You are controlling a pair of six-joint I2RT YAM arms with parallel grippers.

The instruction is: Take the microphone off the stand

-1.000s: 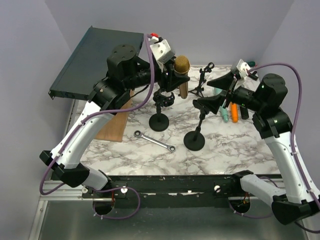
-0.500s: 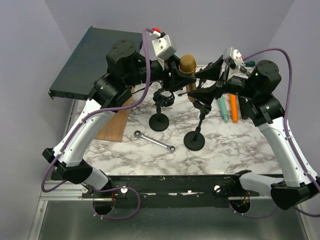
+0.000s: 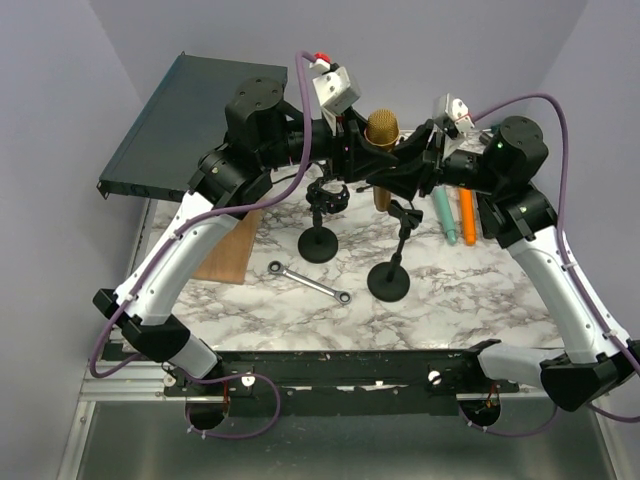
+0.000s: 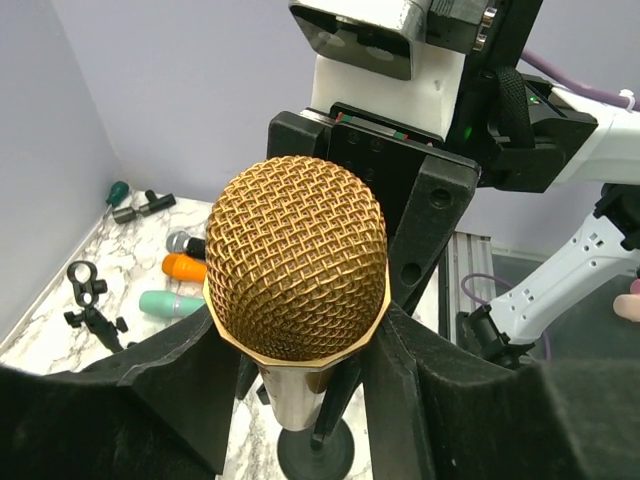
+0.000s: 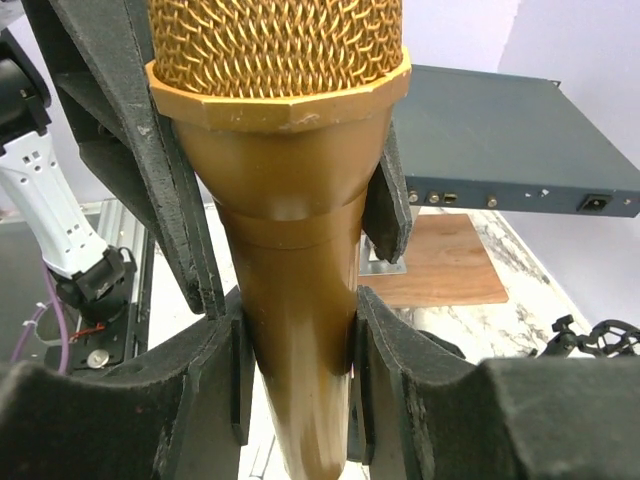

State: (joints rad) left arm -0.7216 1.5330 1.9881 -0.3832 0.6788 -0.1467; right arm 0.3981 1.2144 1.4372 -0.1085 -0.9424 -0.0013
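**Top view, with wrist views for detail.** The gold microphone (image 3: 382,130) hangs in the air toward 12 o'clock of the marble table (image 3: 470,290). It is clear of its stand (image 3: 320,243), whose ring clip (image 3: 328,195) sits empty at about 7 o'clock from the microphone's head. The left gripper (image 4: 300,390), reaching in from 9 o'clock, is clamped on the handle just under the mesh head. Change over the last second: the right gripper (image 5: 300,370) then stood with its jaws wide apart at 3 o'clock, away from the microphone. It has since swung in and drawn its jaws together, and its wrist view shows both pads pressed against the tapered gold body. The microphone has meanwhile drifted slightly toward 3 o'clock. Both grippers thus hold one object from opposite sides. Reading: the removal itself looks done, and this moment appears to be a hand-over. A release by the left gripper would probably come next, safe only if the right grip is firm. A second stand (image 3: 388,283) and a wrench (image 3: 310,282) lie at 6 and 7 o'clock of the microphone, untouched.
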